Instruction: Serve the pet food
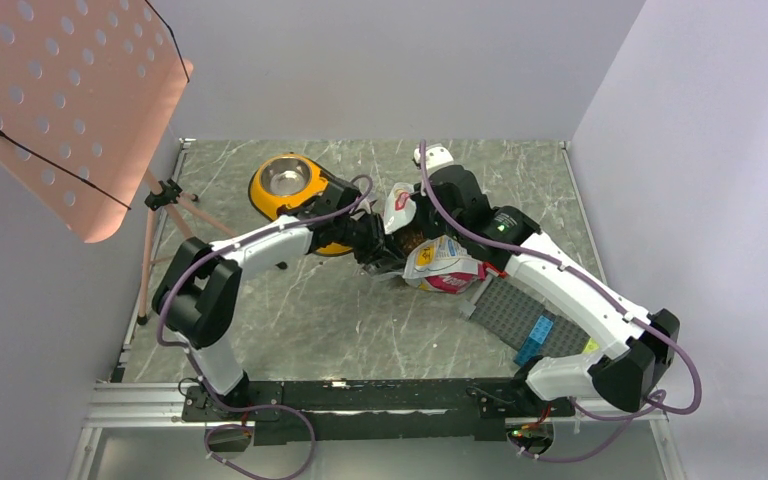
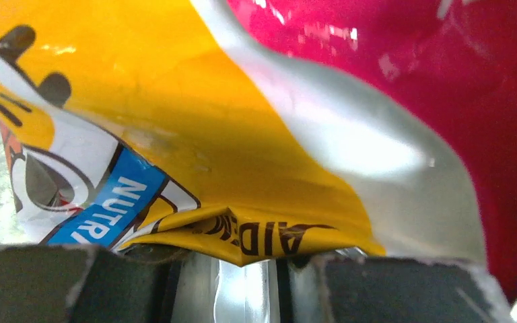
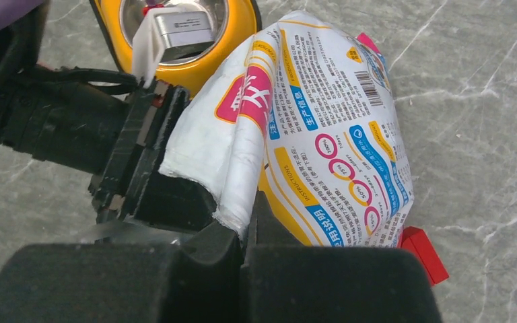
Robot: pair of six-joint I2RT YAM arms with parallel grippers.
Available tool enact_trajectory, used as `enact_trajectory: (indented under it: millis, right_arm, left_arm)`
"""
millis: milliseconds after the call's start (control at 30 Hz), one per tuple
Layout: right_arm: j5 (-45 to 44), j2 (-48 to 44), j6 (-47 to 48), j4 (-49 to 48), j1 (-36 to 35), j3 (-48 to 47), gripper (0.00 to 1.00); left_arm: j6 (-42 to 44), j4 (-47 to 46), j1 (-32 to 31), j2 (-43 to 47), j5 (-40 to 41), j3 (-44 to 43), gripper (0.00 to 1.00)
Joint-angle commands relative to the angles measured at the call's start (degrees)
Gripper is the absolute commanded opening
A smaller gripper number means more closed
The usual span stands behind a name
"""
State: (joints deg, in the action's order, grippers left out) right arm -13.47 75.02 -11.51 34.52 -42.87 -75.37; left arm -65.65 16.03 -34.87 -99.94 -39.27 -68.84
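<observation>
Left wrist: cropped pet food bag [image 2: 209, 121], pinched in left hand [image 2: 242, 276]; right hand [image 3: 246, 249] likewise gripping.

The yellow bowl [image 1: 260, 195] is half covered by the left arm [image 1: 260, 245]. In the left wrist view the bag [image 2: 195, 128] is cropped.

2 arms on 1 black base rail [image 1: 360, 395]. The left arm [image 1: 270, 240] and right arm [image 1: 560, 285] have white link shells, black joint housings and looped purple cables; 1 green light shows on the right forearm. The left gripper [image 2: 242, 269] has dark grey, scuffed fingers; the right gripper [image 3: 246, 235] has matt black ones.
</observation>
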Motion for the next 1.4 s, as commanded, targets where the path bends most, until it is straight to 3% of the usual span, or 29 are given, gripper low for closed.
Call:
enact_trajectory:
  millis: [0,100,267,600,733,867,1000,1133,1200,1267,1367]
  right_arm:
    - [0.1,-6.0,-1.0,-5.8,0.4,-0.6,0.00]
    - [-1.5,-6.9,-0.3,-5.8,1.8,0.0,0.00]
    - [-3.7,-7.0,1.0,-5.3,3.3,0.0,0.00]
    - [-3.1,-6.7,1.6,-5.3,4.6,0.0,0.00]
    - [-3.0,-6.3,1.4,-5.1,4.7,-0.6,0.00]
    - [-2.8,-5.6,1.4,-4.7,5.0,-1.3,0.00]
    - [-2.7,-6.8,1.5,-4.6,5.1,-1.1,0.00]
    - [-1.7,-6.7,1.4,-4.8,6.2,-0.7,0.00]
    - [-2.1,-6.2,1.2,-4.3,6.4,-1.5,0.00]
    - [-1.4,-5.9,1.2,-5.0,6.7,-1.5,0.00]
    - [-0.5,-4.3,1.3,-4.9,7.2,-2.9,0.00]
  left_arm:
    - [10.9,-20.1,1.0,6.5,-0.2,5.0,0.00]
    - [7.5,-26.9,1.8,11.8,-1.4,10.7,0.00]
    - [2.1,-30.7,2.0,18.8,0.5,18.0,0.00]
    - [-2.0,-31.1,1.9,30.5,3.7,26.1,0.00]
    - [-6.4,-38.4,1.8,28.2,7.5,27.9,0.00]
    - [-7.9,-47.7,2.2,23.2,4.7,27.1,0.00]
    - [-6.4,-45.1,1.8,27.2,4.6,30.4,0.00]
    - [-14.3,-60.8,1.6,27.4,1.5,37.7,0.00]
    - [-10.6,-50.6,1.6,31.2,2.0,38.5,0.00]
    - [-6.5,-45.1,1.8,28.8,1.2,35.5,0.00]
    - [-6.7,-45.6,2.2,22.8,-1.6,29.3,0.00]
